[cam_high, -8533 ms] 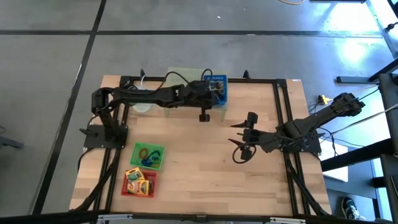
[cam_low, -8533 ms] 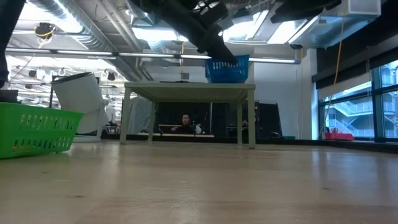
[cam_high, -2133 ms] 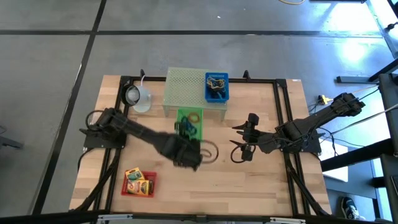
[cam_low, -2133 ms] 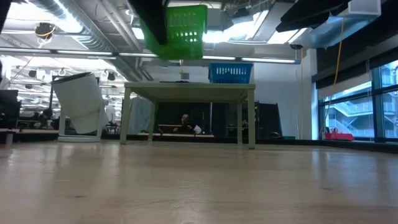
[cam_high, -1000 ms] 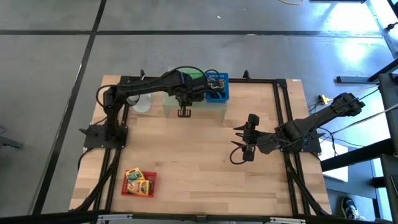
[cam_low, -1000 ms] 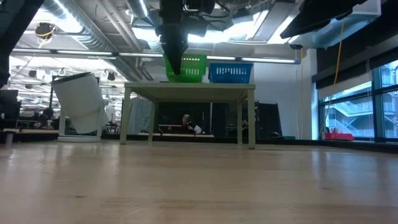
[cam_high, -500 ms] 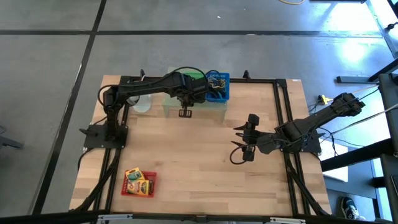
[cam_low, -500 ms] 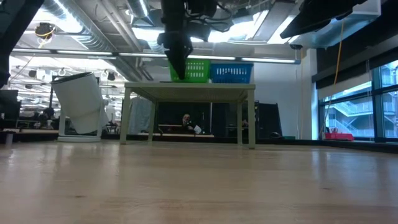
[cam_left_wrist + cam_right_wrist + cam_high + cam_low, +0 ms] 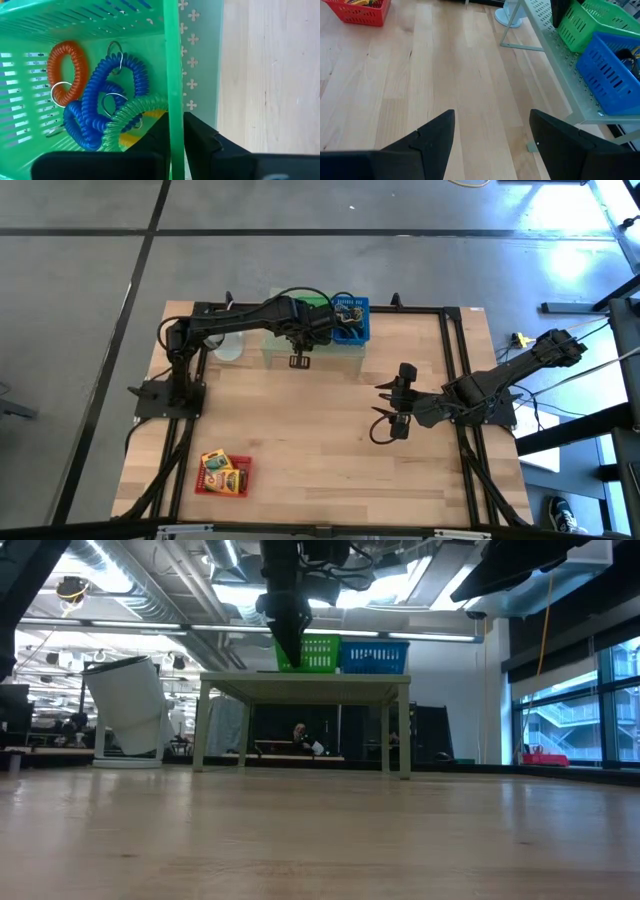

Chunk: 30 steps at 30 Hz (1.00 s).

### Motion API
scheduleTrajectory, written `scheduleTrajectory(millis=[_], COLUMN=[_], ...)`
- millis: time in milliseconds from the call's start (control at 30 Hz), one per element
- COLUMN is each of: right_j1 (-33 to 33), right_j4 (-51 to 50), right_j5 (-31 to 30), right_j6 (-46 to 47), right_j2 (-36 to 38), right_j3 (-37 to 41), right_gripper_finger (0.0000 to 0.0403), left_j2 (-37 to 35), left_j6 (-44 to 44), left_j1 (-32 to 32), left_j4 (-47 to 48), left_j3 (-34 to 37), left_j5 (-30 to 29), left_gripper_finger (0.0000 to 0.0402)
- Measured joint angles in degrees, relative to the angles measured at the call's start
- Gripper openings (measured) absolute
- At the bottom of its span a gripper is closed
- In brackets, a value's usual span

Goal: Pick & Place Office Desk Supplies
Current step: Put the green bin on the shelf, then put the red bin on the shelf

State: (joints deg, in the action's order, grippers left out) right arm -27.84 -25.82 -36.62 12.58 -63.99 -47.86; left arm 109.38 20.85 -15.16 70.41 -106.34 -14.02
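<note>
The left gripper (image 9: pixel 175 137) pinches the rim wall of a green basket (image 9: pixel 318 653), one finger inside and one outside, as it settles the basket on top of the pale green mesh stand (image 9: pixel 305 683) at the far side of the wooden table (image 9: pixel 330 460), just left of a blue basket (image 9: pixel 373 656) that already stands there. Whether the fingers are clamped firm on the wall or just easing off it, the wrist view does not settle. Inside the green basket lie coiled loops: an orange one (image 9: pixel 64 70), blue ones (image 9: pixel 107 107) and a pale green one (image 9: pixel 131 117), with metal rings among them.

The step in hand looks like the placing of this basket; the next move, by my reading, calls for the fingers to let go fully and lift straight up off the wall, so as not to drag the basket off the stand's edge.

A red basket (image 9: pixel 224 474) with two yellow printed boxes waits at the near left of the table. The right gripper (image 9: pixel 392 412) hangs idle over the table's right half, fingers wide apart and holding nothing.

Two seconds ago the green basket hung in mid-air over the middle of the table; it has since been carried to the stand and, over the last second, nudged rightward toward the blue one. The right arm has barely stirred.
</note>
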Motion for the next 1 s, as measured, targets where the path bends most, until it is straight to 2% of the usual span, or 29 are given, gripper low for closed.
scheduleTrajectory(millis=[400,700,1000], right_j1=[0.0,0.0,0.0], right_j4=[0.0,0.0,0.0], right_j5=[0.0,0.0,0.0], right_j6=[0.0,0.0,0.1], right_j2=[0.0,0.0,0.0], right_j3=[0.0,0.0,0.0], right_gripper_finger=[0.0258,0.0258,0.0258], left_j2=[0.0,0.0,0.0], left_j6=[-5.5,-6.8,-6.8], left_j1=[0.0,0.9,2.4], left_j4=[0.0,0.0,0.3], left_j3=[0.0,0.0,-1.9], left_j5=[-1.9,-2.2,-7.0], left_gripper_finger=[0.0054,0.0100,0.0134])
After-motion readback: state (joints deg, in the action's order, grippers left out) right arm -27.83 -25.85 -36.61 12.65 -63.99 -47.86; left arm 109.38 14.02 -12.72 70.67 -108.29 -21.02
